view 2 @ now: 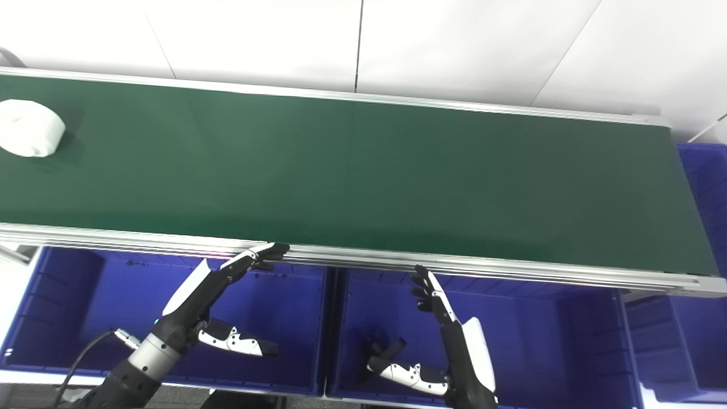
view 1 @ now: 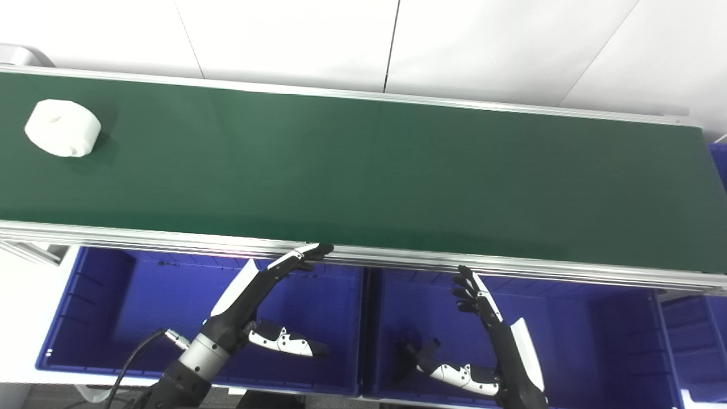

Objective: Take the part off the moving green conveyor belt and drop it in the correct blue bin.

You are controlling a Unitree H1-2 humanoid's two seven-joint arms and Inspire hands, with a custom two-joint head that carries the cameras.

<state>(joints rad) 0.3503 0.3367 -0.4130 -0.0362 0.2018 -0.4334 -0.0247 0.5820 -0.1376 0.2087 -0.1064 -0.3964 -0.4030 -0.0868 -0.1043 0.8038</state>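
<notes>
A white round part (view 1: 62,128) lies on the green conveyor belt (view 1: 363,176) at its far left end; it also shows in the right eye view (view 2: 29,135). My left hand (view 1: 258,289) is open over the left blue bin (view 1: 85,318), its fingertips (view 1: 318,249) reaching the belt's near metal rail. My right hand (view 1: 494,329) is open over the middle blue bin (view 1: 596,341), fingers pointing up toward the rail. Both hands are empty and far from the part.
A third blue bin (view 1: 698,335) stands at the right, and another blue container (view 2: 704,187) sits beyond the belt's right end. A small dark item (view 1: 417,349) lies in the middle bin. A white wall rises behind the belt.
</notes>
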